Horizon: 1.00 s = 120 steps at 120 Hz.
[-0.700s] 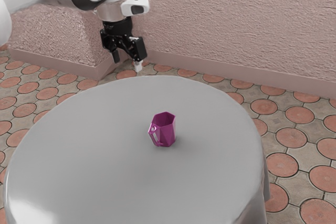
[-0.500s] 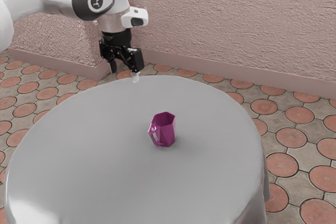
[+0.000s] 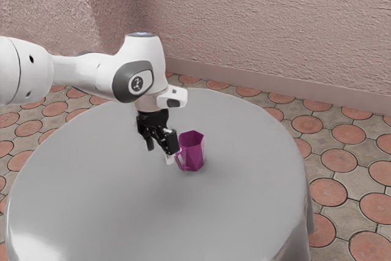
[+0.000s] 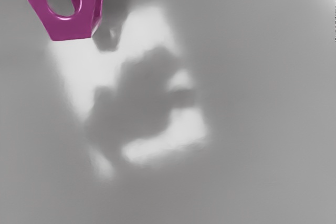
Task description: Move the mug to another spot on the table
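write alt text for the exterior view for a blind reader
A white robot arm reaches down over a round grey table, its jaws low beside an upright magenta mug. Tiled floor and pink wall behind.

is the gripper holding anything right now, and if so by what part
Nothing is held. The gripper hangs low beside the mug, on its handle side; the mug stands upright on the table.

Round gray surface [image 3: 244,212] in the middle. Red-brown tiled floor [image 3: 348,132] all around it. Bumpy pink wall [image 3: 275,22] at the back.
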### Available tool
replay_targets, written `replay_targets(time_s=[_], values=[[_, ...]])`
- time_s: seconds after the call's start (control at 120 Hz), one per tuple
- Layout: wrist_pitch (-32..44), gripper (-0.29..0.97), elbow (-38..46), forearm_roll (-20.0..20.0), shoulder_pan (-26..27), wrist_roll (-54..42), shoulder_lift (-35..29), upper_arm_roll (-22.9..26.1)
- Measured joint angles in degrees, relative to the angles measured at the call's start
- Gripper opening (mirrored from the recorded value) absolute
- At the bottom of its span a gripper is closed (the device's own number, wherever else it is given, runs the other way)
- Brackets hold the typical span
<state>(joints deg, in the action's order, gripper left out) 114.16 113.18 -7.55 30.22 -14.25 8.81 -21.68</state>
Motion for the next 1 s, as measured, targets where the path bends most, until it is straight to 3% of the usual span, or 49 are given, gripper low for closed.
replay_targets(time_s=[0.317, 1.0], values=[[9.51, 0.68, 1.17, -4.99, 0.03, -8.22, 4.38, -0.03], [16.49, 0.68, -0.04, -6.41, -0.78, -16.29, 9.35, -1.80]])
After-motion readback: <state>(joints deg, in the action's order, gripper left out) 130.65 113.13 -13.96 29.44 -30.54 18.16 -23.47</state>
